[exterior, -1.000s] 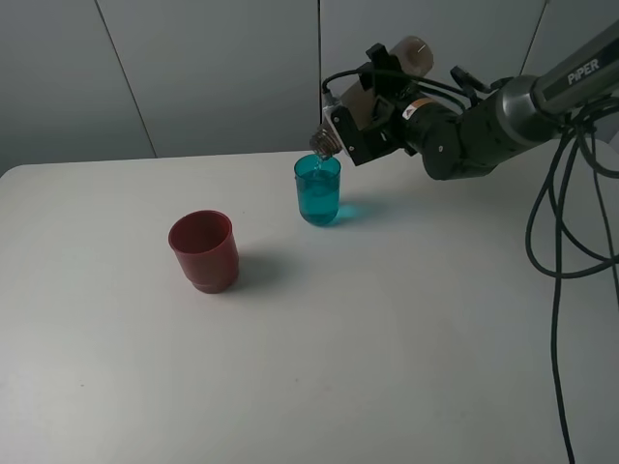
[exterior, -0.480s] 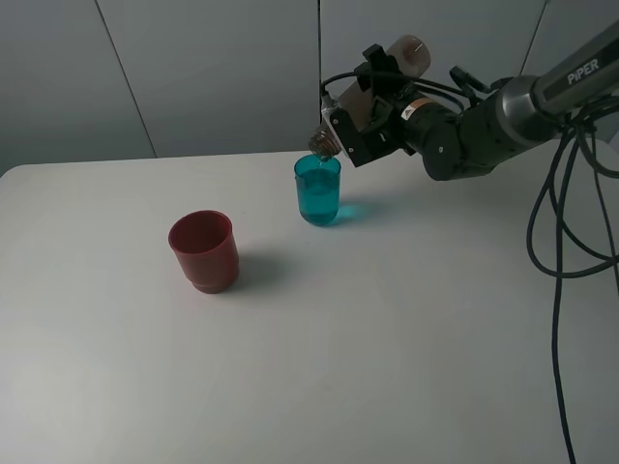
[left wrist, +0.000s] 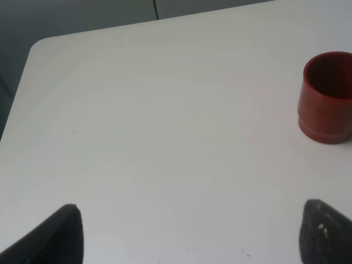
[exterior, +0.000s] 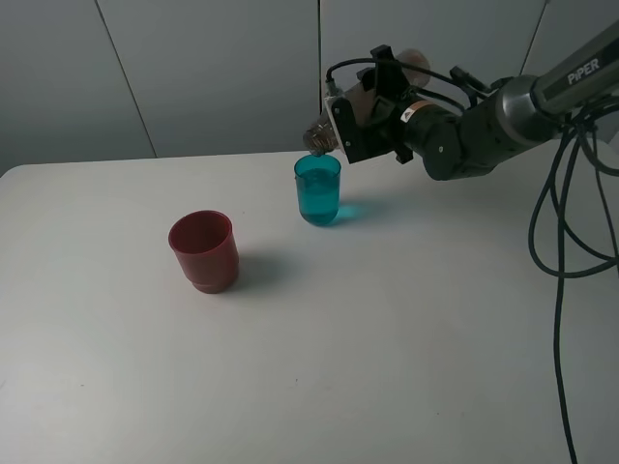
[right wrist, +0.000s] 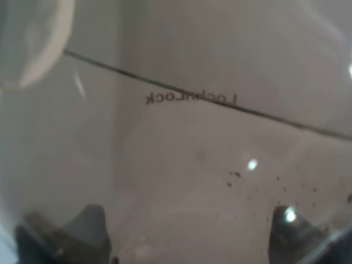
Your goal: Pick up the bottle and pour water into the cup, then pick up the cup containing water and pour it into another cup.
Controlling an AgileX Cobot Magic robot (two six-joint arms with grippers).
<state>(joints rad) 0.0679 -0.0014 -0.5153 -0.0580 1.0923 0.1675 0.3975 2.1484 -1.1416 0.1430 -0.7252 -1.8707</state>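
In the exterior high view, upper centre, the right pincer (exterior: 373, 104) grips the bottle (exterior: 320, 137), tipped with its mouth just above the teal cup (exterior: 317, 190). The red cup (exterior: 203, 249) stands well apart at left-centre on the table (exterior: 387, 338).

In the left wrist view, the left pincer (left wrist: 195, 236) is spread wide and empty at the lower edge, with the red cup (left wrist: 327, 99) at the right edge.

In the right wrist view, the bottle (right wrist: 192, 137) fills the frame, clamped between the fingertips (right wrist: 82, 225).

The first pour looks under way or nearly finished. Pouring from the teal cup into the red cup is not yet done.
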